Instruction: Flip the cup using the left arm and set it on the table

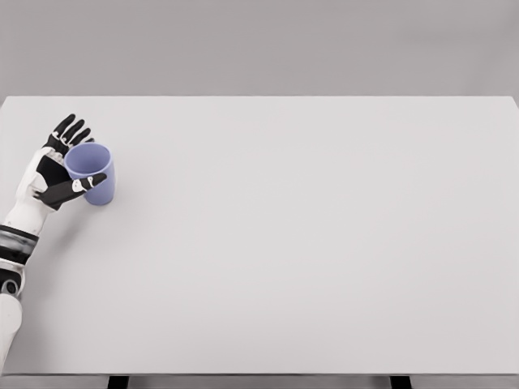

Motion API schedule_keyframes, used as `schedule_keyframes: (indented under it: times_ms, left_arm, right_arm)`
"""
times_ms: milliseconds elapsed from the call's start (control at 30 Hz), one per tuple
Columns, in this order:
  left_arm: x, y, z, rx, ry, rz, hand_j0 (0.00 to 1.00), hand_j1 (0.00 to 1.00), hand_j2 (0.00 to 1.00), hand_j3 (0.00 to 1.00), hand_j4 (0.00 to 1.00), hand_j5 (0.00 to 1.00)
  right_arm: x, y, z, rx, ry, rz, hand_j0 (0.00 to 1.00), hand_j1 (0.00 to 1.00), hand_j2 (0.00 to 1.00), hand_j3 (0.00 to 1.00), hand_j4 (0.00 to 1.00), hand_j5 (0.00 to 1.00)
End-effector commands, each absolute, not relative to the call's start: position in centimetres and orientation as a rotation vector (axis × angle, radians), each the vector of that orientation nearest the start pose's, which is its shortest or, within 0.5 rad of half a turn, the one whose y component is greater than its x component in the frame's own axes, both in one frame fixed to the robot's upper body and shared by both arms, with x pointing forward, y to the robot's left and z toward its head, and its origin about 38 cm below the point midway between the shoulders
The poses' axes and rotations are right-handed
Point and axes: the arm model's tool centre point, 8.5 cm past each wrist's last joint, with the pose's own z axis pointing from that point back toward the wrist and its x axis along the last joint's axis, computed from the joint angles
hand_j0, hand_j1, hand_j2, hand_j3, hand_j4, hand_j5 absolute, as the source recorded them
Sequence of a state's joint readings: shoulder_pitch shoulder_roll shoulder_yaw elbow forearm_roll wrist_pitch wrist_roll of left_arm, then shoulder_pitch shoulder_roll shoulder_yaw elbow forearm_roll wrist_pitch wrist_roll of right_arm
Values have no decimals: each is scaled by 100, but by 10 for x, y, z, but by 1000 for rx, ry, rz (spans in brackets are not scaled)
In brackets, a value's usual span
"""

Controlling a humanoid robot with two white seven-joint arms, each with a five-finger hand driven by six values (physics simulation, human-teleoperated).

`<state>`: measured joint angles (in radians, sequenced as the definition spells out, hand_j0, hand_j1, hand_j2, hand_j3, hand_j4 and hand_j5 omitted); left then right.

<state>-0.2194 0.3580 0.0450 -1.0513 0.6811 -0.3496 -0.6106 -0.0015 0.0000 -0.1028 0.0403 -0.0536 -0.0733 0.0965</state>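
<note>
Left hand (63, 166), white-backed with black palm and fingers, was at the far left of the wide white table (308, 243), its arm coming up from the lower left corner. It was wrapped loosely about a small lavender-blue plastic cup (92, 173): the four fingers (70, 130) stood up and slightly fanned behind the cup's rim, while the thumb (75, 188) lay across the front of the cup's wall. The palm faced the cup's side and seemed to touch it. I saw the cup with its open mouth upward and tipped a little toward the camera, its base down at the tabletop near the left edge; whether it rested fully on the surface or was just lifted I could not tell. A faint shadow lay under the wrist and cup.
</note>
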Motion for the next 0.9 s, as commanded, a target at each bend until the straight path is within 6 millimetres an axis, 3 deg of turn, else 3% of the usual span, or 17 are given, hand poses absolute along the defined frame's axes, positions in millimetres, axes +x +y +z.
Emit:
schedule_keyframes:
  times_ms: [0,867]
  left_arm:
    - [401,391,71,-376,-1759,-104,100,100,100,100,100,100]
    - [400,394,82,-370,-1788,-119,100,100,100,100,100,100]
  right_arm:
    - [-4,-263,-261,5,-48,-153,100,100,100,100,100,100]
    - [-5,-263,-261,5,-48,-153,100,100,100,100,100,100]
